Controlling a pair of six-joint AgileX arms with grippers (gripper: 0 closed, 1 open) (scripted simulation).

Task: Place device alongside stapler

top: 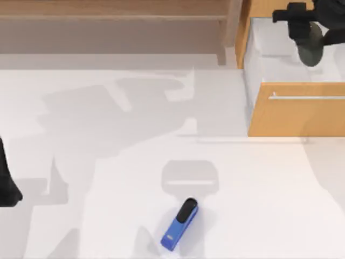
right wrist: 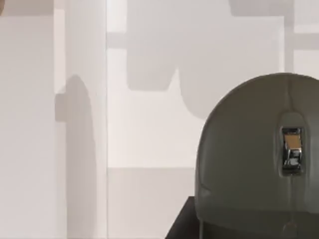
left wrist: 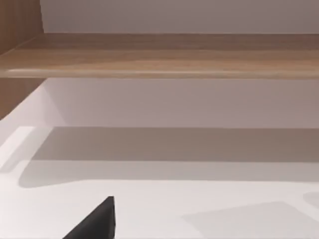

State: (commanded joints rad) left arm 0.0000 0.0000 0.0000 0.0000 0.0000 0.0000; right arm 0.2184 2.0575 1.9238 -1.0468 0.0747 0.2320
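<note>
Mouse [top: 311,46] hangs in our right gripper [top: 302,24] over the open drawer [top: 296,116] at top right, well apart from the stapler [top: 179,224]. Looks light, rigid, slick-shelled, so we pinch its flanks. Left gripper [top: 8,186] parked at left edge; can't tell its opening.

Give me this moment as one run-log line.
right gripper: holding device above open drawer, top right | stapler: on table, bottom centre | left gripper: parked, left edge
</note>
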